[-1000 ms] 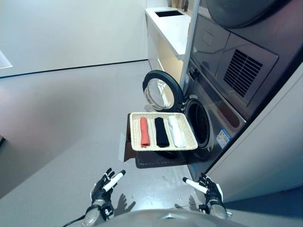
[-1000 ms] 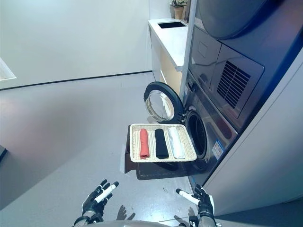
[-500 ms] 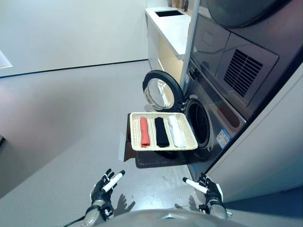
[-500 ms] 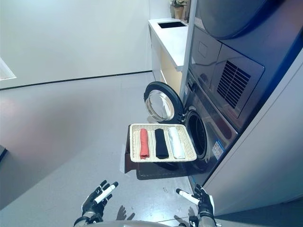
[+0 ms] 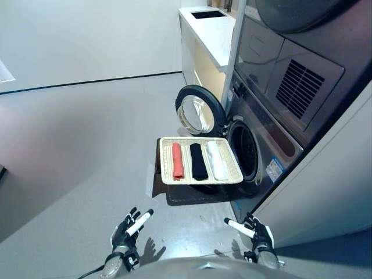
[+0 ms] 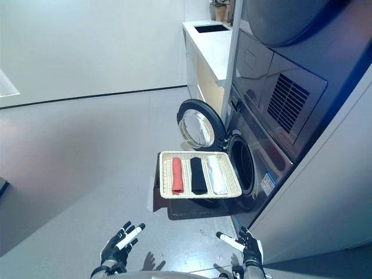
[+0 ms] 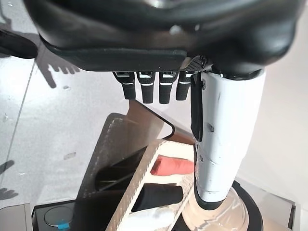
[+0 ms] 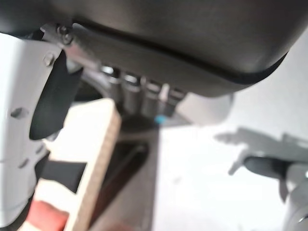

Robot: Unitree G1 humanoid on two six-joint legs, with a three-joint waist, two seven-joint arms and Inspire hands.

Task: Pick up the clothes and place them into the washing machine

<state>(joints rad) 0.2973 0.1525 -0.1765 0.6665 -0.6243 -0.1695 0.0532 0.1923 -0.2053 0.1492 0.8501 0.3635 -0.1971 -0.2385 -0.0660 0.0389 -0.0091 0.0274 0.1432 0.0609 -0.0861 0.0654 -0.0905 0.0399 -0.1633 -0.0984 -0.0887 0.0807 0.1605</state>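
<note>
Clothes: three rolled pieces, a red roll, a black roll and a white roll, lie side by side in a pale woven tray.
Tray: it sits on a dark stand straight ahead at twelve o'clock, just beside the washer's mouth.
Washing machine: off at about one o'clock, its round door swung wide open toward eleven o'clock of the tray, the drum opening showing dark and clear.
Left robot hand: low at seven o'clock, fingers straight and spread, holding nothing, well apart from the tray.
Right robot hand: low at five o'clock, likewise relaxed and empty, well apart from the clothes.
Step in hand: to my eye nothing has been picked up; this looks like the approach.
Next move: probably close in on the tray, then curl one robot hand around the white roll, nearest the drum, and carry it right into the opening.
</note>
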